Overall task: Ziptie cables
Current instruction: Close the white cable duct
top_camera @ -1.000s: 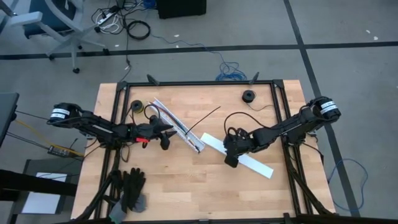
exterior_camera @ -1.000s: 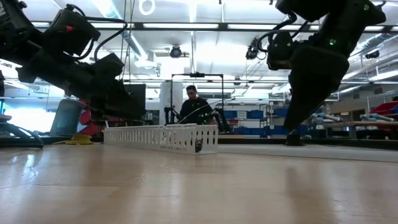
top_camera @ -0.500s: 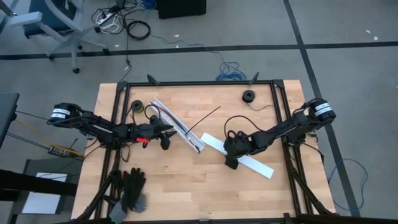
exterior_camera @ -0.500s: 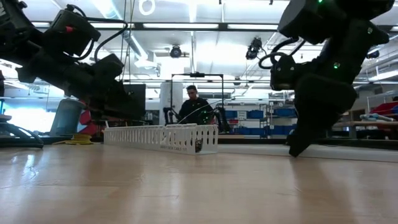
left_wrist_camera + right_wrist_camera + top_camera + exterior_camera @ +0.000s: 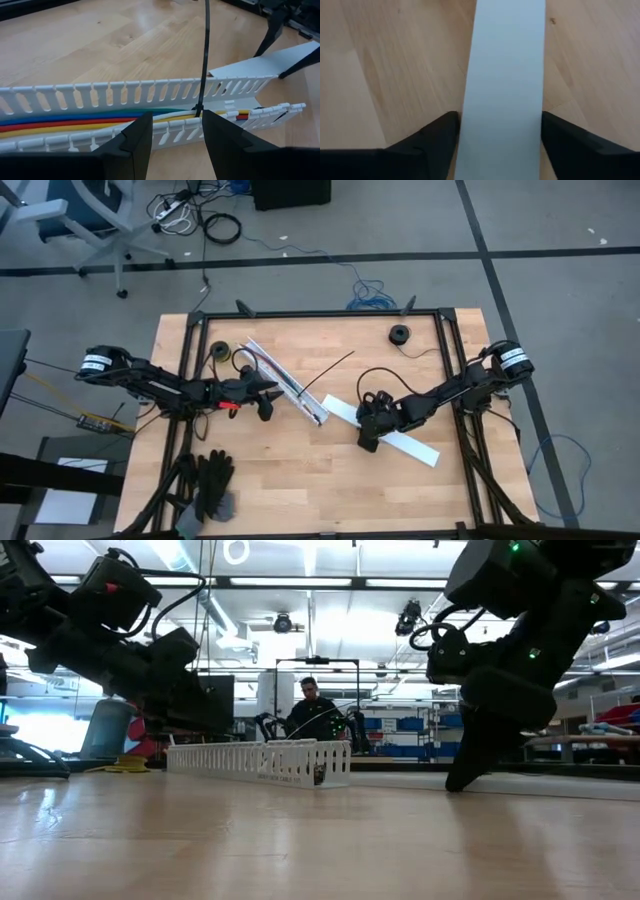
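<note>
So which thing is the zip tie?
Find the long white slotted channel lying slantwise on the wooden table, with coloured cables inside. The zip tie is the thin black strip around the cables, its tail sticking out of the channel.

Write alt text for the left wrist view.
Coloured cables lie in a white slotted channel on a wooden table, with a black ziptie standing up from them. The left gripper has its open fingers beside the channel.

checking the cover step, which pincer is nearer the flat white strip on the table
Right. The right pincer straddles the flat white strip, one finger on each side. The left pincer sits apart, beside the slotted channel holding the cables.
</note>
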Tool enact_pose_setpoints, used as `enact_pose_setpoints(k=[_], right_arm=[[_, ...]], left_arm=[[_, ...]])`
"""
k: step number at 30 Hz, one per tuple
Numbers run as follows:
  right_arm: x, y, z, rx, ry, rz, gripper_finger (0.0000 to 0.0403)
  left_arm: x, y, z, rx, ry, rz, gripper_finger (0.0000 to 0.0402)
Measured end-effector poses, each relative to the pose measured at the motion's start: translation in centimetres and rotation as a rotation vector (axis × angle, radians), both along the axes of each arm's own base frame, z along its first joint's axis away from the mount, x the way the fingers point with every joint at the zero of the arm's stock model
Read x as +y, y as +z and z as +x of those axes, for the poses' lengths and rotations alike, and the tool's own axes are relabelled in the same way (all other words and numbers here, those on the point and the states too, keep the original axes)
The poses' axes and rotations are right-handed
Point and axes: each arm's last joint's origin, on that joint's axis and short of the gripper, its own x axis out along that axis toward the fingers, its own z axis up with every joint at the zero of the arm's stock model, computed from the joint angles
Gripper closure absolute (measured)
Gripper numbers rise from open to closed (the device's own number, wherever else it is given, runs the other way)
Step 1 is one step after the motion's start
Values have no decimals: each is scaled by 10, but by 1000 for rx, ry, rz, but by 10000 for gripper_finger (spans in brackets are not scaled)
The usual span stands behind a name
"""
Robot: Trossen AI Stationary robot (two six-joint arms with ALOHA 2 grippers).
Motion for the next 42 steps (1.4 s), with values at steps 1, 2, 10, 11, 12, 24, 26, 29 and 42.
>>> enact_pose_setpoints(k=[1, 2, 10, 11, 12, 24, 26, 29, 42], right_arm=[[0, 0, 0, -1, -1, 1, 165], [0, 0, 0, -3, -3, 3, 177], [0, 0, 0, -5, -9, 10, 199], [0, 0, 0, -5, -9, 10, 197], [0, 0, 0, -6, -12, 11, 194], [1, 8, -3, -51, -78, 35, 199], [2, 14, -5, -70, -80, 33, 200], [3, 21, -9, -89, -106, 47, 202], [21, 26, -13, -151, -142, 99, 293]], left_arm=[[0, 0, 0, 0, 0, 0, 255], [0, 0, 0, -2, 0, 0, 255], [0, 0, 0, 0, 0, 0, 255], [0, 0, 0, 0, 0, 0, 255], [0, 0, 0, 0, 0, 0, 255], [0, 0, 0, -1, 1, -1, 255], [0, 0, 0, -2, 1, -2, 255], [0, 0, 0, -2, 2, -2, 255], [0, 0, 0, 3, 2, -3, 255]])
